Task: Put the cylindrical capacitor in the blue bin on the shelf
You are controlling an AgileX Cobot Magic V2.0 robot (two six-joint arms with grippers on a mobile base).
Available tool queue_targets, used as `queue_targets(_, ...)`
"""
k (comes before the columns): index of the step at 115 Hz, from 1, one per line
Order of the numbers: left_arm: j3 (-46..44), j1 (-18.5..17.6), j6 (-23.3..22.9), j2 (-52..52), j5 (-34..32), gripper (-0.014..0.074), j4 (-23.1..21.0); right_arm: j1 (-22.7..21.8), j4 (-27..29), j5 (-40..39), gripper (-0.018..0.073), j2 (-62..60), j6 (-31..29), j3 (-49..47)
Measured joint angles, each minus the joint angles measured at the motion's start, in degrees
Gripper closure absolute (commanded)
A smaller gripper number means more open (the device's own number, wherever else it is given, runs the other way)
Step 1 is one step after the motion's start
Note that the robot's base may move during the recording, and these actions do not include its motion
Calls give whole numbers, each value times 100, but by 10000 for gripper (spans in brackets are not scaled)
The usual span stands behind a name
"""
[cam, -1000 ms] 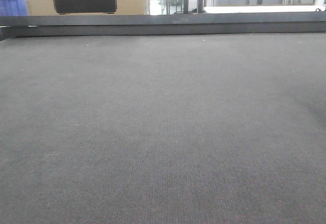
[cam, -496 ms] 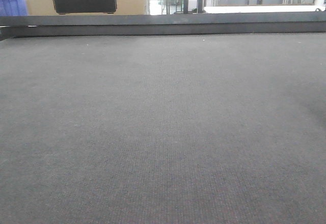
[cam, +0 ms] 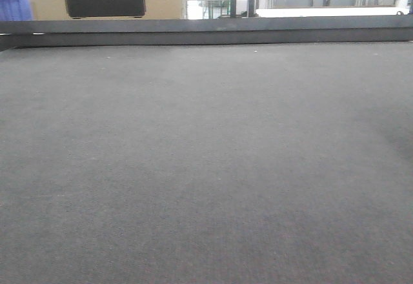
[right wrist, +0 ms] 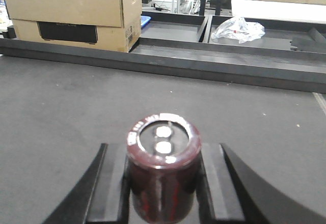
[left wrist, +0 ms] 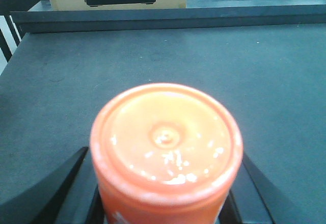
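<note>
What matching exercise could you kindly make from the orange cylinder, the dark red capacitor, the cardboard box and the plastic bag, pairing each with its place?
Things:
1. orange cylinder
2. dark red capacitor
3. cardboard box
4. plastic bag

Places:
A. upper right of the right wrist view
B. held in the left claw
C. upper left of the right wrist view
D. held in the right claw

Pairs: 1-B, 2-D, 3-C, 4-A
</note>
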Motion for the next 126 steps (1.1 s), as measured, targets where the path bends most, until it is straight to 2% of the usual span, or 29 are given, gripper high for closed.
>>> queue_targets(126,0,0,0,11,0,707,12,0,0,0,713,21,12,0)
